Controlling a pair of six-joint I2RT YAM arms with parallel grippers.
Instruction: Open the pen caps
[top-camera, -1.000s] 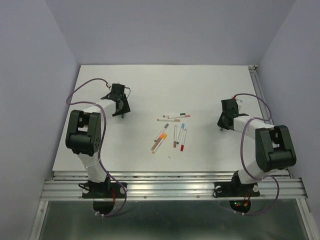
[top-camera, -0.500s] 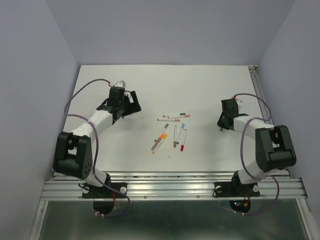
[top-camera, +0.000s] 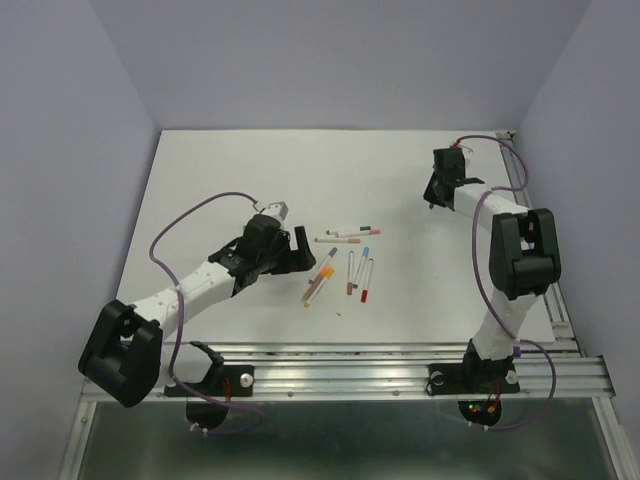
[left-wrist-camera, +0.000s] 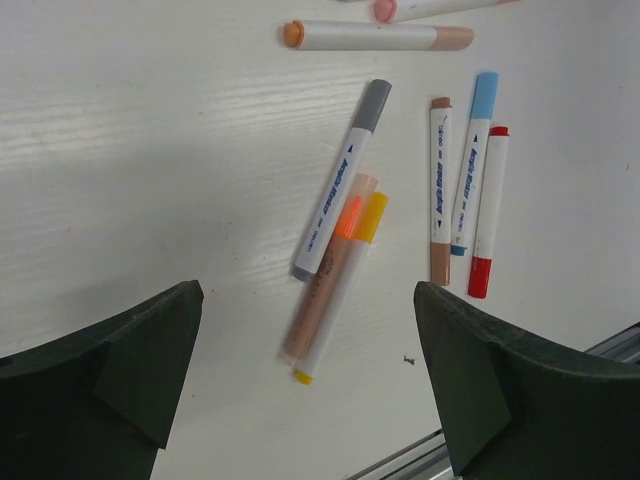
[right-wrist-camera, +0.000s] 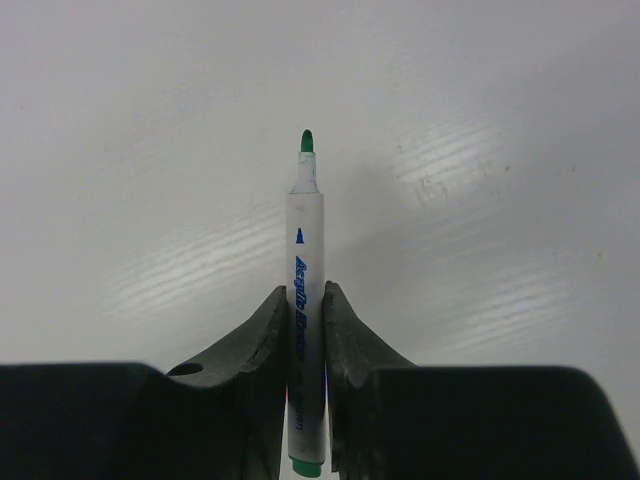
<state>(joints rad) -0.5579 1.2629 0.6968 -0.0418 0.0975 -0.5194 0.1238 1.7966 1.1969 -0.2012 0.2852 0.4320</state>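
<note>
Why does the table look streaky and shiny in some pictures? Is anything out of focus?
Right wrist view: the pale streaks are glare off the table, green-tipped pen sharp. Left wrist view: a soft grey shadow on the table's left, grey-capped pen crisp. Top view: even light, nothing blurred.

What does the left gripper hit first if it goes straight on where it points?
Likely the yellow-capped pen and the tan pen beside it, centred between the fingers of the open left gripper. Depth is unclear, so it may reach the table first.
</note>
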